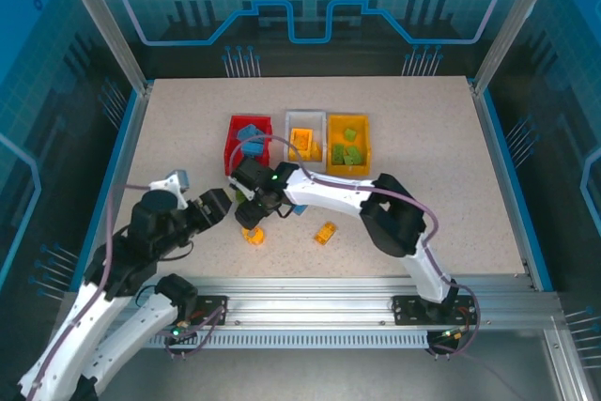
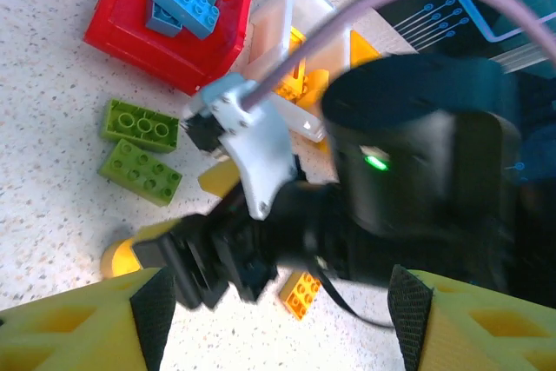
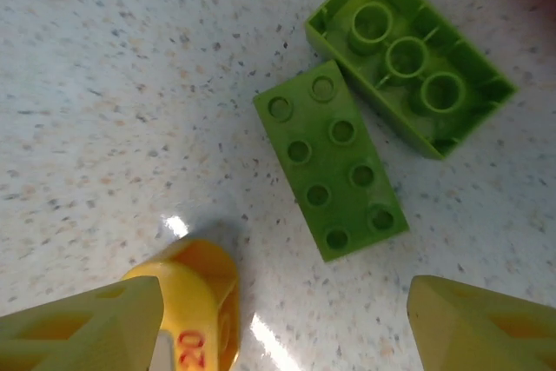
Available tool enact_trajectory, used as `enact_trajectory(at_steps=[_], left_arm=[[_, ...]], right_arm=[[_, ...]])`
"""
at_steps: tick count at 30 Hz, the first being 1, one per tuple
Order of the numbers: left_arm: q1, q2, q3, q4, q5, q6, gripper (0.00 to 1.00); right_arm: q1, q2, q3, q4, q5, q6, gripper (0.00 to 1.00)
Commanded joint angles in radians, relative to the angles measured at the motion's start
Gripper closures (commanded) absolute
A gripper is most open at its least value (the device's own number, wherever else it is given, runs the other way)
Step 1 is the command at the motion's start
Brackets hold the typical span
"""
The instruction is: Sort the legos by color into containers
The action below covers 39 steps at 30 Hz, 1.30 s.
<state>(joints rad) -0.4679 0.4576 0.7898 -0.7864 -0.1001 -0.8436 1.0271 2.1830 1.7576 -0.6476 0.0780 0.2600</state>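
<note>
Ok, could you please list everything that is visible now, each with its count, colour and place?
red bin: one, red, back of table, left of the row
white bin: one, white, middle of the row
orange-yellow bin: one, orange-yellow, right of the row
blue legos: several, blue, in the red bin
orange legos: a few, orange, in the white bin
green legos: several, green, in the orange-yellow bin
loose green legos: two, green, side by side on table before the red bin; one studs up, one hollow side up
loose orange legos: at least two, orange, on table nearer the arms
table: one, pale speckled
left gripper: one, yellow fingers, open
right gripper: one, yellow fingers, open above the loose green legos
</note>
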Motion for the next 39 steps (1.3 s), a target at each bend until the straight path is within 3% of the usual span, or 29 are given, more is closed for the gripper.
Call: enact_trajectory(at_steps=[1,7,16,26,32,39], left_arm=[[-0.002,-0.060,-0.011,-0.177,0.006,-0.030,0.30],[-0.003,-0.114,-0.008,-0.229,0.011,-0.051,0.30],[-0.002,-0.087,-0.010,-0.190,0.029,-0.052,0.31],[-0.003,-0.086,-0.026,-0.174,0.043,-0.062,0.31],[-0.002,-0.084,-0.027,-0.165,0.044,-0.063,0.32],[-0.003,-0.078,-0.034,-0.144,0.058,-0.070,0.32]], right_arm=[[-0.010,0.076,0.101,-0.109,0.014,-0.050,0.23],[-0.016,0.174,0.200,-0.141,0.048,-0.065,0.25],[-0.024,0.199,0.239,-0.149,0.066,-0.052,0.29],[-0.018,0.281,0.304,-0.176,0.073,-0.038,0.41],[-0.010,0.273,0.309,-0.164,0.091,-0.042,0.56],[0.019,0.112,0.195,-0.118,0.112,-0.054,0.68]])
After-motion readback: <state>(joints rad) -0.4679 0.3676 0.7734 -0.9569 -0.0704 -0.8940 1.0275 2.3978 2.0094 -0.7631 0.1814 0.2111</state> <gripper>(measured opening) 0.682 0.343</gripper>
